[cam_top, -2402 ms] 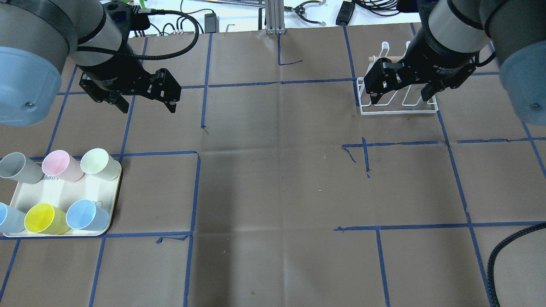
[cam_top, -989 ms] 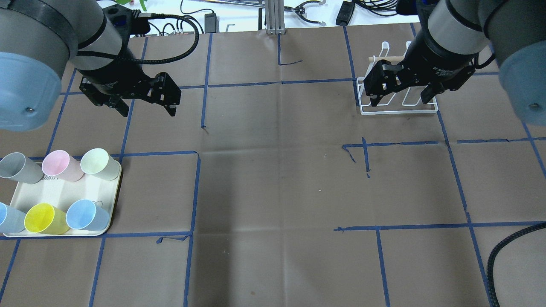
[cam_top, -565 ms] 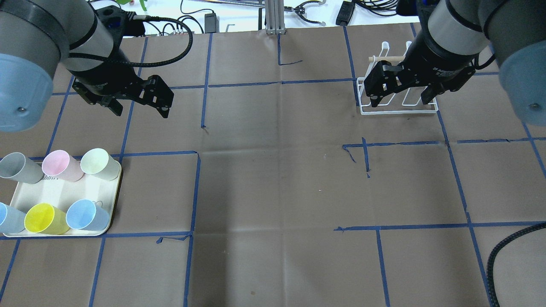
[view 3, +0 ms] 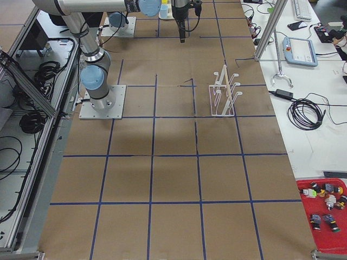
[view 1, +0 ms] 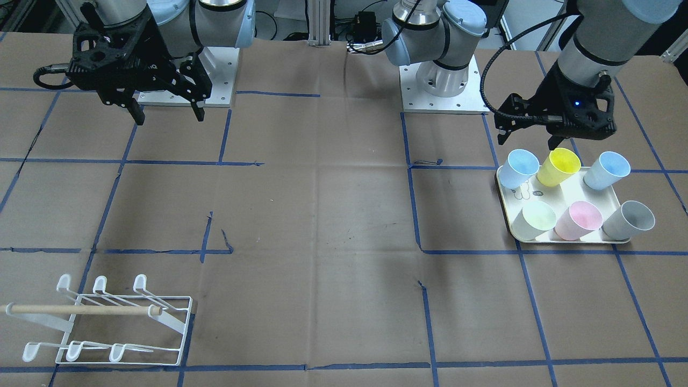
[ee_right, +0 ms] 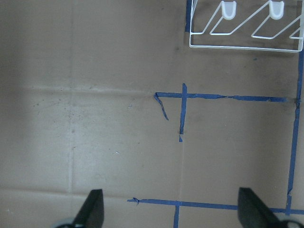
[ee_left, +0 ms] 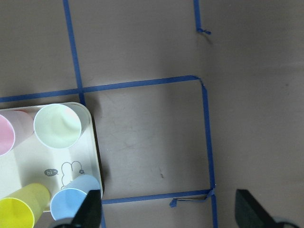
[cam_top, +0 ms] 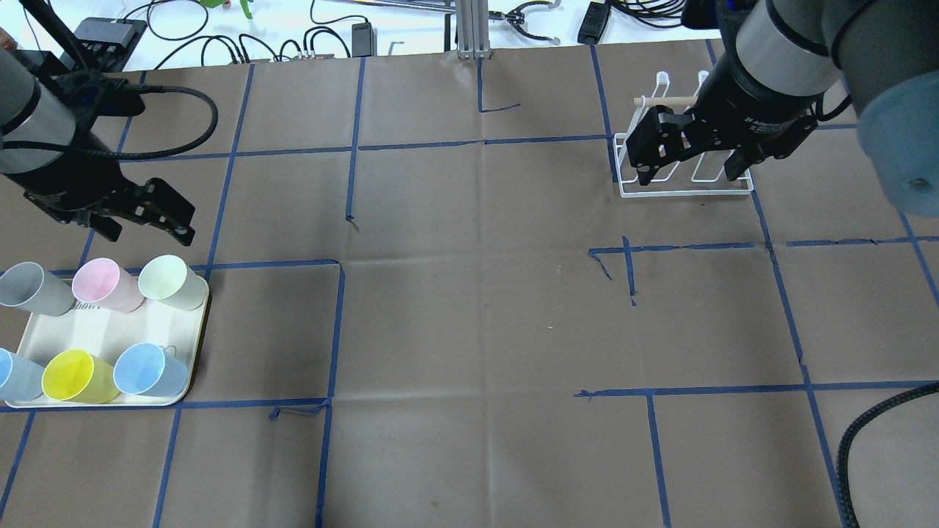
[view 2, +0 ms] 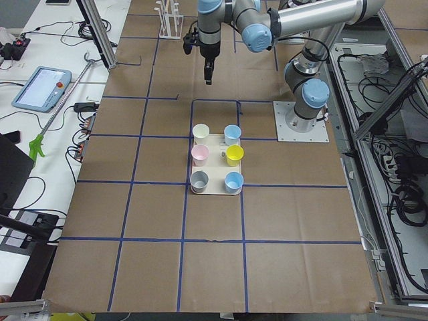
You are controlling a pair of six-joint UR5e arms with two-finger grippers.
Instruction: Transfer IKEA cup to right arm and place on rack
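Note:
Several IKEA cups stand upright on a cream tray (cam_top: 103,330): grey (cam_top: 33,288), pink (cam_top: 106,284), pale green (cam_top: 170,282), yellow (cam_top: 77,375) and two blue (cam_top: 149,369). My left gripper (cam_top: 150,235) is open and empty, hovering just beyond the tray's far edge; in the front view it (view 1: 525,143) is above the blue cup (view 1: 522,166) and the yellow cup (view 1: 559,165). My right gripper (cam_top: 687,176) is open and empty, high over the table on my side of the white wire rack (cam_top: 660,194). The rack (view 1: 107,322) holds no cup.
Brown paper with blue tape lines covers the table. Cables and small devices lie along the far edge (cam_top: 323,37). In the left wrist view the tray (ee_left: 92,156) and pale green cup (ee_left: 58,126) sit at lower left. The right wrist view shows the rack's edge (ee_right: 247,46).
My left arm has swung left and toward the robot, bringing the open gripper to just beyond the tray. My right gripper has barely moved.

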